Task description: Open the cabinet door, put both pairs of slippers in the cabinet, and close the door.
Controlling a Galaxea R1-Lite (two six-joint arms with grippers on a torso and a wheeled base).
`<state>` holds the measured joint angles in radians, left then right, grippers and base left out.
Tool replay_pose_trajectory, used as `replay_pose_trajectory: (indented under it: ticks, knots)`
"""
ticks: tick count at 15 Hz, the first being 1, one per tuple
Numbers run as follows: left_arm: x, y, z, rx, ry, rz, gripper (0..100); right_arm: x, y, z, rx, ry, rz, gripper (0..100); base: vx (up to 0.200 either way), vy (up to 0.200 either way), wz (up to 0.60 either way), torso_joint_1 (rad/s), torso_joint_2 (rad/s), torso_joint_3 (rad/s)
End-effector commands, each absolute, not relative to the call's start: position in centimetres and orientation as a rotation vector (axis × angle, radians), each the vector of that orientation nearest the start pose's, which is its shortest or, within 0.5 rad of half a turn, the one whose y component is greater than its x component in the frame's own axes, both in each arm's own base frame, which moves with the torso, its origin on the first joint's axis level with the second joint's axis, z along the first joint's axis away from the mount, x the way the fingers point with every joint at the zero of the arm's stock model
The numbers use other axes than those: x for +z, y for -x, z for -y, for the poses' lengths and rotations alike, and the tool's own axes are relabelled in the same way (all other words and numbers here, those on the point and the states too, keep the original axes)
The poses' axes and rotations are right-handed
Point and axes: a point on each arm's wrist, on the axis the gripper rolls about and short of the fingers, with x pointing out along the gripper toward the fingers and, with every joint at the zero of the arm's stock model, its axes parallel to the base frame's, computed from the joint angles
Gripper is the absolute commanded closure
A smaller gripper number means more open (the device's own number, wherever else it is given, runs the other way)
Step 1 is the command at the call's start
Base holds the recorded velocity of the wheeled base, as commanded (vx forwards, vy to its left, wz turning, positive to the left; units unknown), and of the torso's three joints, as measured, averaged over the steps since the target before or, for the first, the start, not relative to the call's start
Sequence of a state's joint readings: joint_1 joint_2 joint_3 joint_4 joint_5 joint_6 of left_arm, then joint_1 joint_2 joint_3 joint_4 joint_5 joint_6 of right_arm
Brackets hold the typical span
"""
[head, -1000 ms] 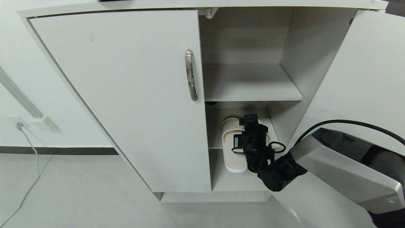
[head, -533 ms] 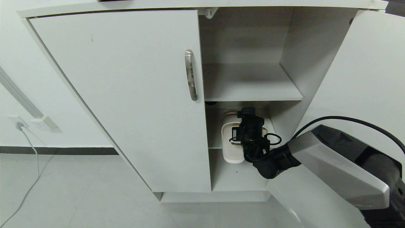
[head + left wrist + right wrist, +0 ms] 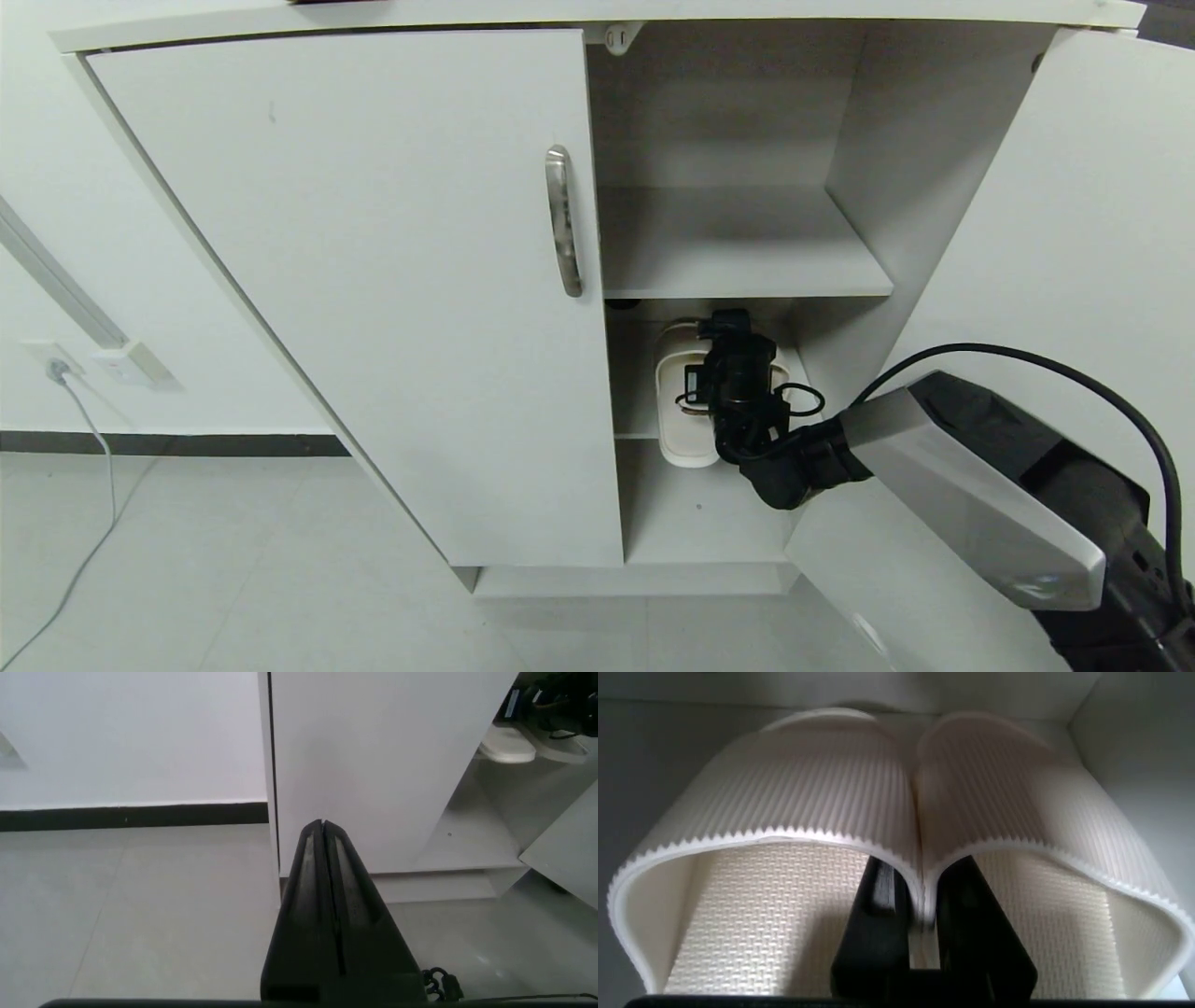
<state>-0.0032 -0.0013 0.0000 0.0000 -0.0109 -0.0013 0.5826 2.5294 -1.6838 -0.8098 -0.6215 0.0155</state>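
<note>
Slippers [image 3: 822, 793] are pinched in the right gripper [image 3: 920, 917] deep inside the cabinet [image 3: 373, 280], so it should let go next.

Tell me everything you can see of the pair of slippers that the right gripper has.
The slippers are a cream pair that looks like soft foam, with ribbed straps, zigzag strap edges and woven-pattern footbeds. They sit side by side, and the right gripper pinches their inner strap edges together. They are inside the cabinet, below its upper shelf. Whether they rest on anything cannot be told.
</note>
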Motion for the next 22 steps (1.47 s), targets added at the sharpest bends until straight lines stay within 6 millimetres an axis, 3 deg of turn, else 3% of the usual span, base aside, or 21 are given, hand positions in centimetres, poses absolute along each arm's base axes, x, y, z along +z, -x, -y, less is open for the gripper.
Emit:
replay_pose_trajectory:
  ticks: [1,9,10,16,22]
  knots:
    - [7.5,2.3,0.0,-0.012,0.002,0.000,100,8.3,-44.0,-27.5,-0.039,0.006,-0.031,100,0.000,0.000,0.00,0.000,0.00,0.000]
    - [7.5,2.3,0.0,-0.012,0.003,0.000,100,8.0,-44.5,-27.4,-0.045,0.010,-0.034,100,0.000,0.000,0.00,0.000,0.00,0.000]
    - [7.5,2.3,0.0,-0.012,0.003,0.000,100,8.0,-44.5,-27.4,-0.045,0.010,-0.034,0,0.000,0.000,0.00,0.000,0.00,0.000]
    - [7.5,2.3,0.0,-0.012,0.006,0.000,100,7.6,-44.4,-27.3,-0.046,0.025,-0.057,0,0.000,0.000,0.00,0.000,0.00,0.000]
    - [7.5,2.3,0.0,-0.002,0.008,0.000,100,9.1,-40.5,-26.8,-0.011,0.023,-0.052,0,0.000,0.000,0.00,0.000,0.00,0.000]
